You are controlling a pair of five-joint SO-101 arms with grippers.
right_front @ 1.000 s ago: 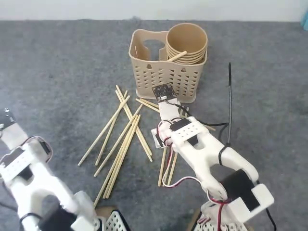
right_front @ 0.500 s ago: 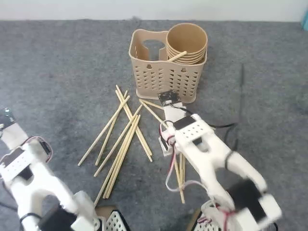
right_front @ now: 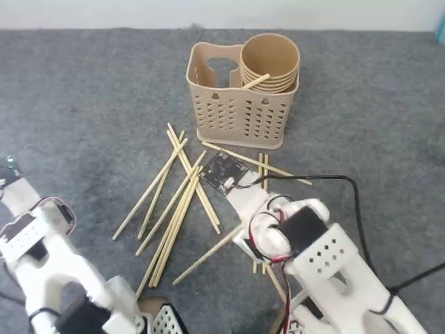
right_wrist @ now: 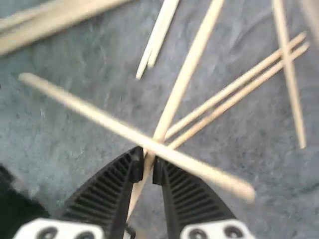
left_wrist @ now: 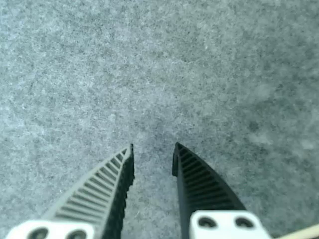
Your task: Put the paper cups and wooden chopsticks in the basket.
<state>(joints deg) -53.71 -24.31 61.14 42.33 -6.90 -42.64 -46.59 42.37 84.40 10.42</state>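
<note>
A beige perforated basket (right_front: 236,115) stands at the back of the grey carpet, with stacked paper cups (right_front: 270,59) in its right compartment and one chopstick leaning in them. Several wooden chopsticks (right_front: 174,202) lie scattered in front of it. My right gripper (right_wrist: 148,167) is low over the crossed sticks and shut on a chopstick (right_wrist: 99,117), which crosses its tips at a slant. In the high view that chopstick (right_front: 208,255) juts out from under the right arm (right_front: 306,236). My left gripper (left_wrist: 152,154) is open over bare carpet at the front left.
More chopsticks (right_front: 264,167) lie close to the basket's front, beyond the right arm's wrist. The left arm (right_front: 35,254) sits at the front left corner. A black cable (right_front: 348,182) loops beside the right arm. Grey carpet stretches left of the basket.
The right arm drew back from the basket and turned left. One chopstick now points out from under it toward the front left, and the sticks near it have shifted. The left arm stayed still.
</note>
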